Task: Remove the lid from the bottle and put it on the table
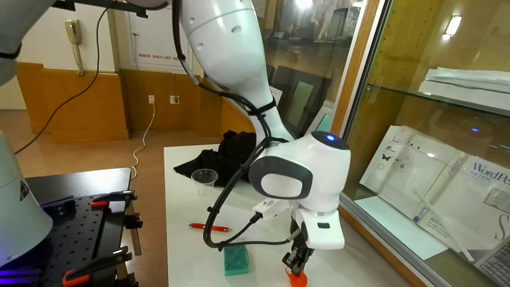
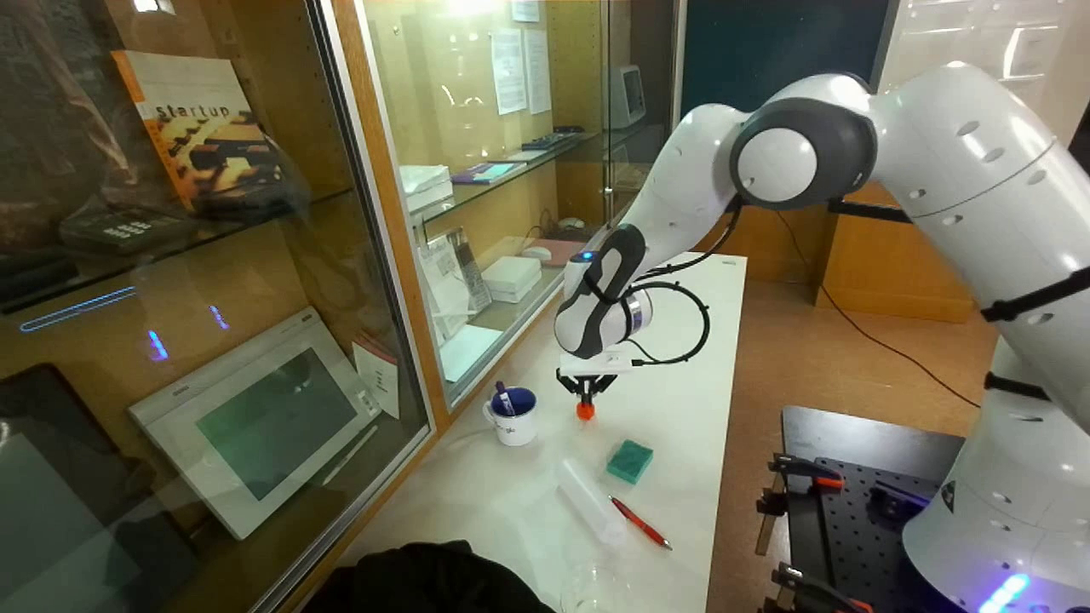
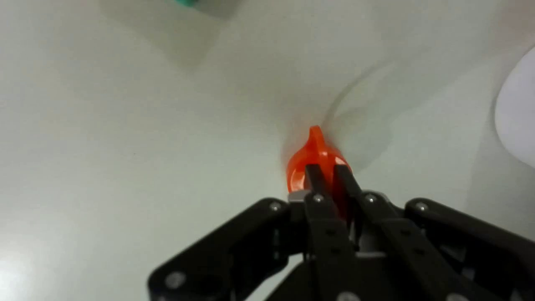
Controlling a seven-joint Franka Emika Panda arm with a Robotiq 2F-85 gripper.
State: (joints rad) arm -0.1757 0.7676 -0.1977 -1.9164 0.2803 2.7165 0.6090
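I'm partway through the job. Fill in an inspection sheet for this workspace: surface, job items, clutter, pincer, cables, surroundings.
Surface: white table, flat and long.
Job items: red lid is off the translucent bottle, which appears to lie on its side; whether the lid touches the table can't be told.
Clutter: green sponge, red pen, white mug holding a dark pen, clear plastic cup, black cloth.
Pincer: shut on the lid's raised ridge.
Cables: black cable strapped to the arm, looping wide near its end.
Surroundings: glass-fronted display case alongside the table; black pegboard apart from it; wall phone.
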